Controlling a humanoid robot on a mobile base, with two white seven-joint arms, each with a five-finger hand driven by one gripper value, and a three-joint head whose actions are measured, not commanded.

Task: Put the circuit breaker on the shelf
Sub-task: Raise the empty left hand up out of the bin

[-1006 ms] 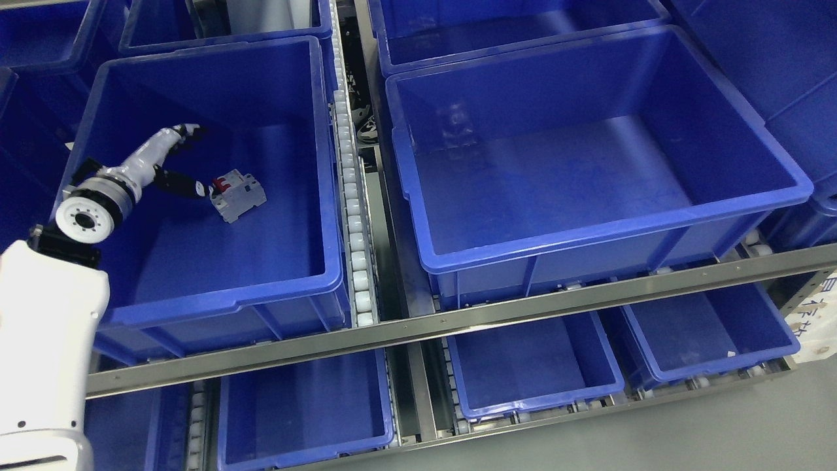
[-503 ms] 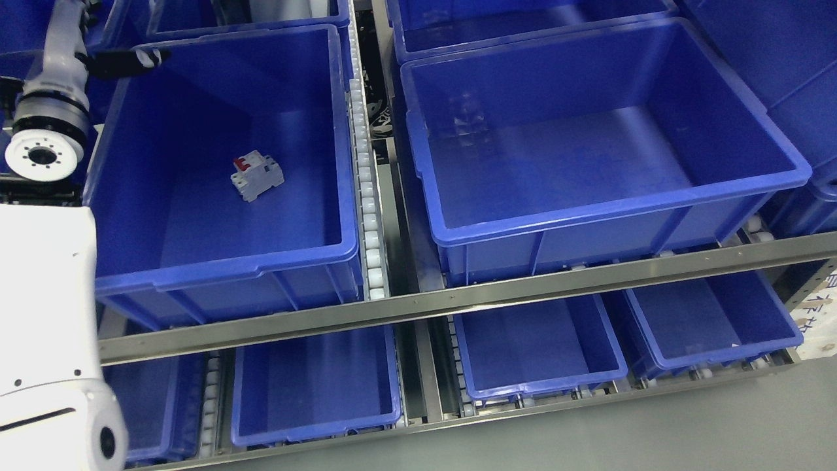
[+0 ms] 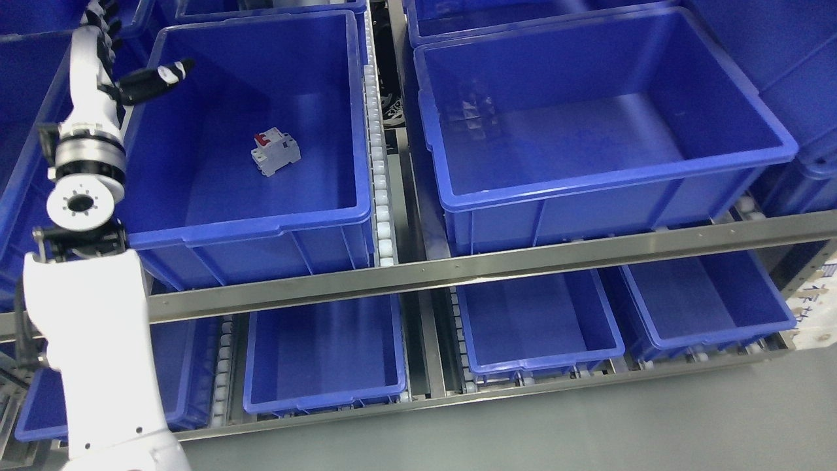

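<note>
A small grey circuit breaker (image 3: 275, 151) with a red switch lies on the floor of the left blue bin (image 3: 274, 226) on the upper shelf. My left hand (image 3: 121, 62) is raised above the bin's far left corner, well apart from the breaker, fingers spread and holding nothing. A dark thumb tip reaches over the bin's rim. My right arm is not in view.
A larger blue bin (image 3: 608, 176) stands to the right, across a roller track (image 3: 378, 170). A steel shelf rail (image 3: 497, 265) runs along the front. More blue bins (image 3: 543, 333) sit on the lower shelf and behind. Grey floor lies at the bottom right.
My left hand rose out of the bin to its far left corner. The camera shifted, so the whole picture slid right and up.
</note>
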